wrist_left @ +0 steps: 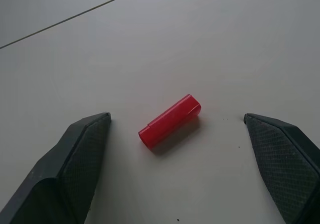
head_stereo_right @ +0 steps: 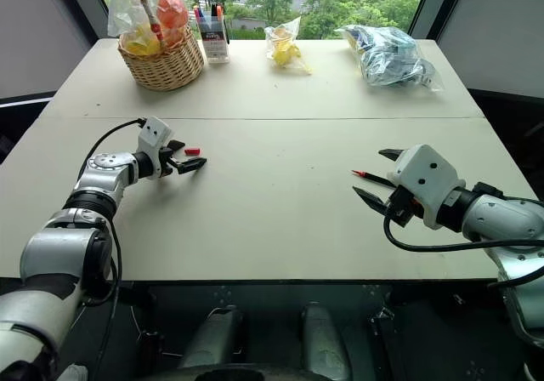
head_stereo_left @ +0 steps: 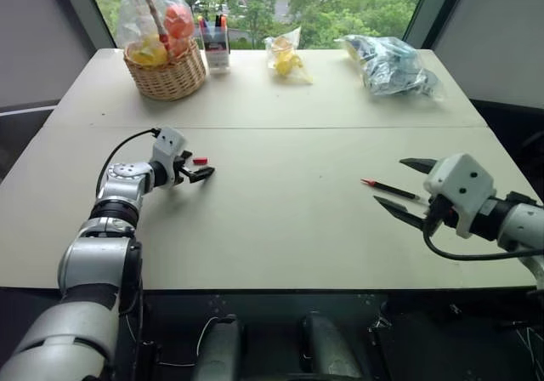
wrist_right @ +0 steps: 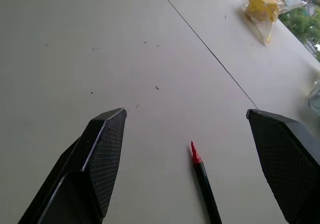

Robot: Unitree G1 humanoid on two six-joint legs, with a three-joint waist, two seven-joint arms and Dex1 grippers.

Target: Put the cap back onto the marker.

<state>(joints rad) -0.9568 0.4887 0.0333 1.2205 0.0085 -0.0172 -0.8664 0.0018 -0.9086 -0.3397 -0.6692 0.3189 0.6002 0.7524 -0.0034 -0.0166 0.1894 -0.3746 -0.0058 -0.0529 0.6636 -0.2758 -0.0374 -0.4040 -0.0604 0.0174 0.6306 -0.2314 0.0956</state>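
Cap (wrist_left: 170, 121) lies on the bench (head_stereo_left: 280, 202) between the left gripper's (wrist_left: 177, 119) wide-apart jaws, marker (wrist_right: 205, 186) below the right gripper's (wrist_right: 187, 115), also spread.

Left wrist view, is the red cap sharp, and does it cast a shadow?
Left wrist view: the cap is sharp, with a soft shadow on the table beside it. Left eye view: it is just a small red speck.

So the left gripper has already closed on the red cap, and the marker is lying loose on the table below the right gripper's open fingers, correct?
Not quite. The left gripper has not closed: in the left wrist view its fingers stand open on either side of the red cap, which lies free on the table. The rest holds: the marker lies loose below the right gripper's open fingers.
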